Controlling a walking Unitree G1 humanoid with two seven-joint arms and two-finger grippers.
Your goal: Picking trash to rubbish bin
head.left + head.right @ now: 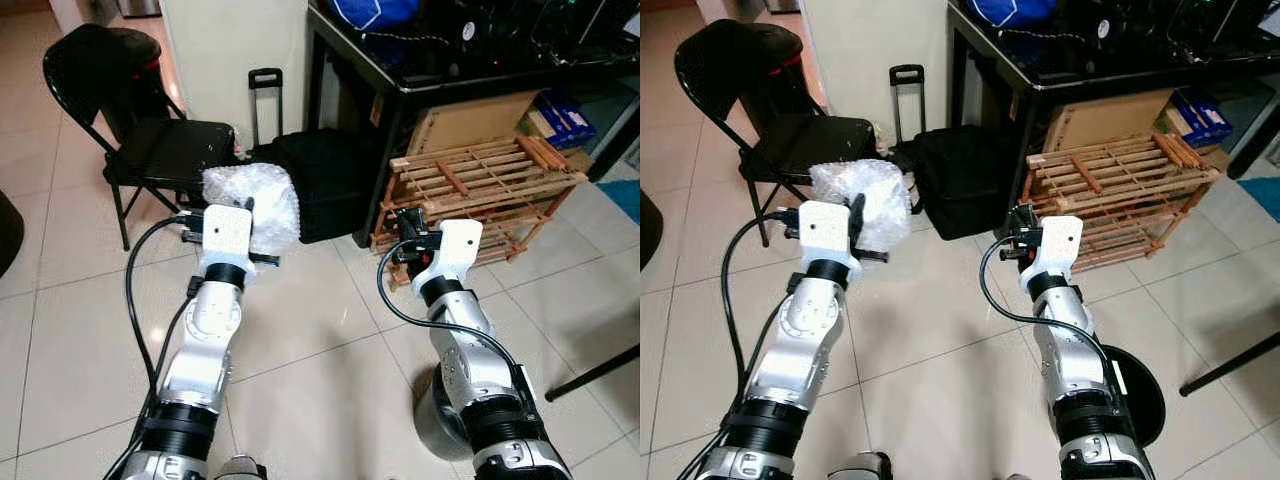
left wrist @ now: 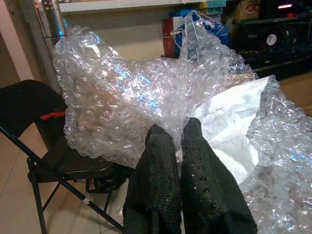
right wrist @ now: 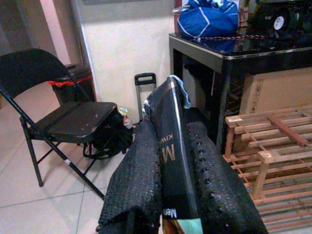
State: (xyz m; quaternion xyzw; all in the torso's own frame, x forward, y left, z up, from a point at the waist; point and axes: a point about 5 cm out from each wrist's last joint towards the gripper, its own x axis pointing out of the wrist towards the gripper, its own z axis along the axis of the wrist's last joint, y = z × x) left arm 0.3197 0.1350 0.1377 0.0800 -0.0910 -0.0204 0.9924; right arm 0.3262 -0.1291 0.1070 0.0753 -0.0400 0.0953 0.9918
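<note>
Bubble wrap, a bulky crumpled wad with white paper inside, hangs above the tiled floor before a black folding chair, pinched between the pressed-together fingers of the left gripper. Beside a wooden rack, the right gripper clamps a thin dark packet upright between its fingers.

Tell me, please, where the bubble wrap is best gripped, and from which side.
Keep the hold the left gripper has: fingers shut on a bunched fold at the near edge of the bubble wrap, coming from the robot's side. It is loose and crumpled, so a gathered fold likely holds best.
</note>
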